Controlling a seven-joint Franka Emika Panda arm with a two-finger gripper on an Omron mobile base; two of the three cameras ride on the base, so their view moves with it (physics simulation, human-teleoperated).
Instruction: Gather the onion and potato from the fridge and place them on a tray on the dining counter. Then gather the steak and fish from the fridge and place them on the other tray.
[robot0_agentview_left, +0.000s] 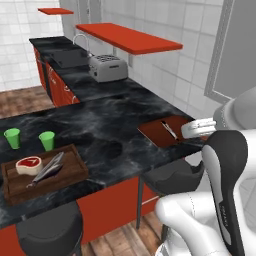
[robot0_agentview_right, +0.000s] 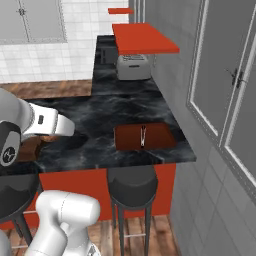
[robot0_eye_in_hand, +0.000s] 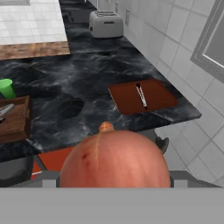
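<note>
Filling the bottom centre of the hand view, a round orange-brown onion (robot0_eye_in_hand: 114, 159) with a small stem nub sat between our gripper's (robot0_eye_in_hand: 114, 179) jaws; we held it clenched wide around its girth, which we judge kept it from rolling during carry.

Beyond it, at middle right of that frame, the flat reddish-brown rectangular tray (robot0_eye_in_hand: 127, 98) with a pair of thin tongs on it lay on the long black marble-look dining counter (robot0_eye_in_hand: 87, 78), near the counter's end, so we judged it the onion's destination.

At lower left of the left base view a lighter wooden box (robot0_agentview_left: 70, 172) carried a red steak (robot0_agentview_left: 29, 165), a fish and metal tongs (robot0_agentview_left: 50, 167), with two green cups (robot0_agentview_left: 30, 139) behind it. A silver toaster (robot0_agentview_left: 107, 67) stood further back.
</note>
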